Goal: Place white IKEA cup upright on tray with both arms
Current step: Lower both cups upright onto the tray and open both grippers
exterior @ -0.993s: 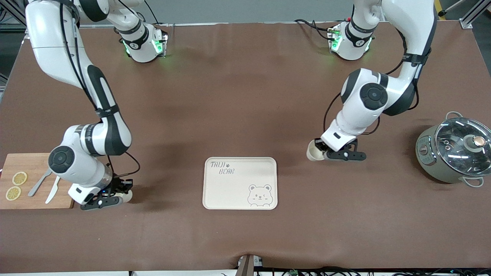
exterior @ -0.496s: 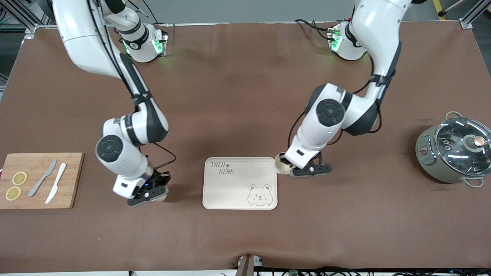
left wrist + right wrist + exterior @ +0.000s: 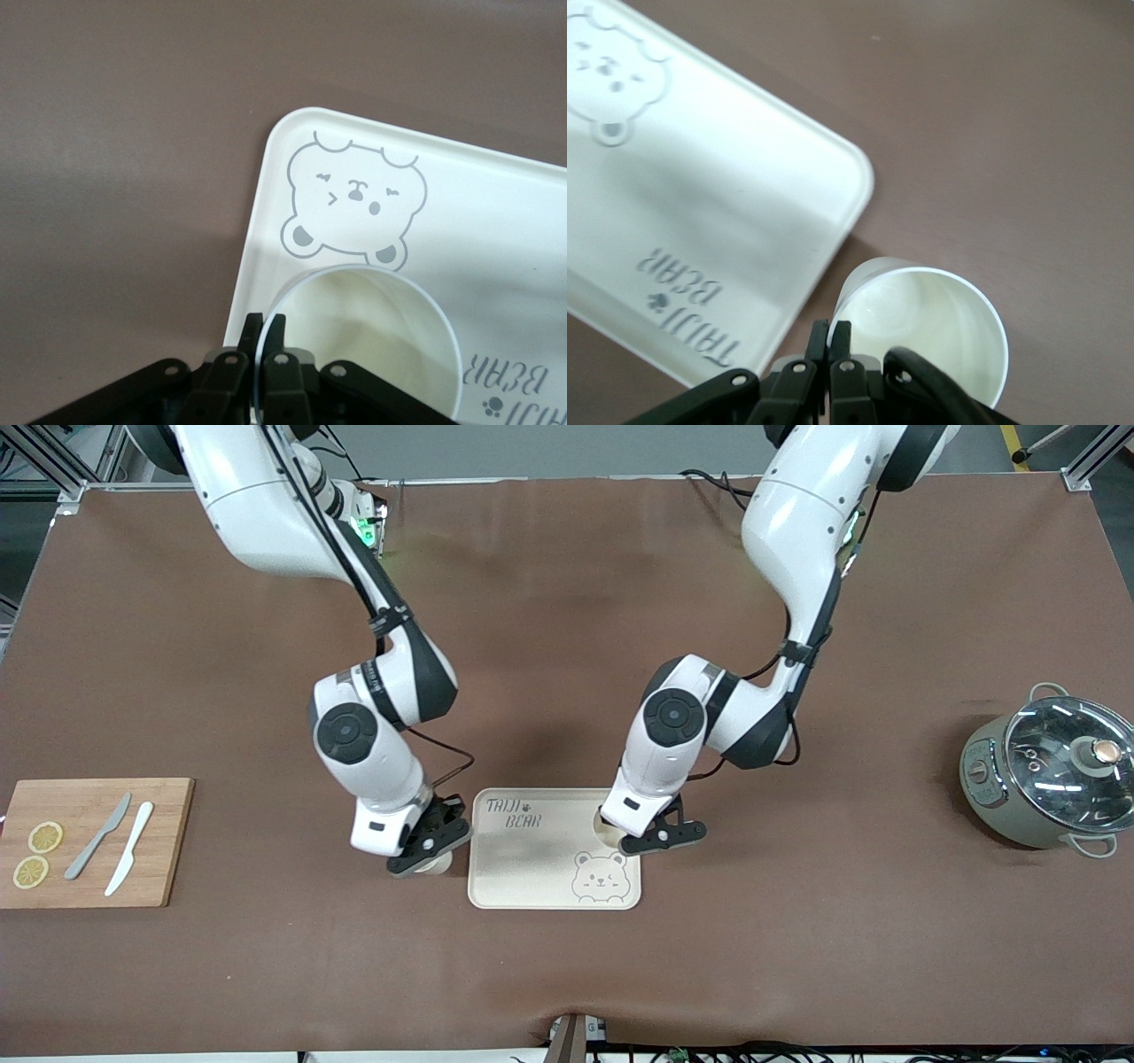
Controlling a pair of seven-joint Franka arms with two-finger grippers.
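Observation:
The cream tray (image 3: 532,872) lies mid-table with its bear print. My left gripper (image 3: 631,840) is shut on the rim of a white cup (image 3: 606,828), which is mouth-up over the tray's end toward the left arm. The left wrist view has this cup (image 3: 372,345) beside the bear face on the tray (image 3: 496,204), with the left gripper (image 3: 266,323) pinching its wall. My right gripper (image 3: 425,855) is shut on the rim of a second white cup (image 3: 432,866), over the table just off the tray's other end. The right wrist view shows that cup (image 3: 930,328), the right gripper (image 3: 830,329) and the tray corner (image 3: 842,186).
A wooden cutting board (image 3: 164,841) with two knives and lemon slices lies at the right arm's end of the table. A grey pot with a glass lid (image 3: 1050,771) stands at the left arm's end. Brown cloth covers the table.
Both arms have swung in toward the tray, each carrying its cup. The left cup has moved over the tray; the right cup has come up beside the tray's edge.

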